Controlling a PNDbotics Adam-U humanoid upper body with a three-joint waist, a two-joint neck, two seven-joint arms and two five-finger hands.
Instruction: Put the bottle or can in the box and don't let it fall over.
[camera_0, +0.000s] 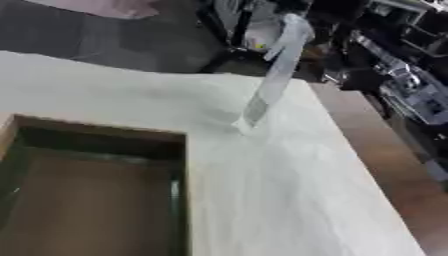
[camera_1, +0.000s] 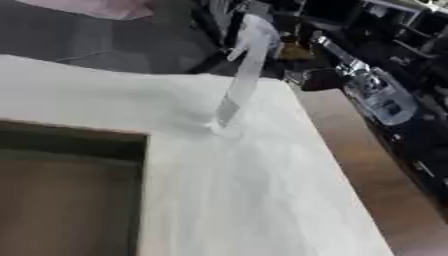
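Note:
A tall clear bottle (camera_0: 271, 80) with a pale label stands on the white table (camera_0: 262, 190) near its far edge, smeared by blur and leaning in the picture. The open cardboard box (camera_0: 96, 195) fills the lower left, its brown floor bare. A black and silver arm (camera_1: 376, 97) comes in from the upper right and runs toward the bottle's top. The dark end of that arm (camera_1: 311, 75), where my right hand would be, lies right of the bottle and is too blurred to make out. My left hand shows in neither view.
A brown strip (camera_0: 394, 165) borders the table's right side. Dark floor and cluttered black equipment (camera_0: 254, 30) lie beyond the far edge. The box's right wall (camera_0: 185, 200) stands between its inside and the open table surface.

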